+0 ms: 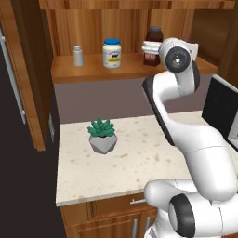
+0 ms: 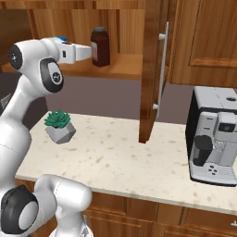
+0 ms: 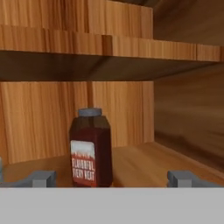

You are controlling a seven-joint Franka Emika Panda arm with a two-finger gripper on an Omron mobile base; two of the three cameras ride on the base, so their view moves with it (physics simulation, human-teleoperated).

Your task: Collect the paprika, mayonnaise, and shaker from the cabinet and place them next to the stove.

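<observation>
Three items stand on the lower shelf of the open cabinet (image 1: 130, 69): the shaker (image 1: 78, 56) at about ten o'clock in the left base view, the mayonnaise (image 1: 111, 53) just right of it near eleven o'clock, and the paprika (image 1: 153, 46) at roughly one o'clock, partly hidden behind the arm's wrist. All three are upright and apart from each other.

The gripper (image 3: 112, 178) is raised to shelf height and points into the cabinet. In the hand view its two finger tips (image 3: 41, 178) sit far apart at seven and five o'clock, so the jaws are spread wide with nothing between them. The paprika stands on the shelf ahead of them, closer to the left tip, its label facing the camera; it is not touched. A sliver of something pale shows at the left edge at about eight o'clock, too small to identify.

In the right base view the paprika sits at eleven o'clock, just beyond the hand, and the cabinet's door hangs open at one o'clock with its long silver bar handle (image 2: 163, 69).

On the speckled counter (image 1: 139, 158) below, a small potted succulent (image 1: 102, 135) rests near the centre of the left base view. A coffee machine (image 2: 214, 136) stands on the counter at three o'clock in the right base view.
</observation>
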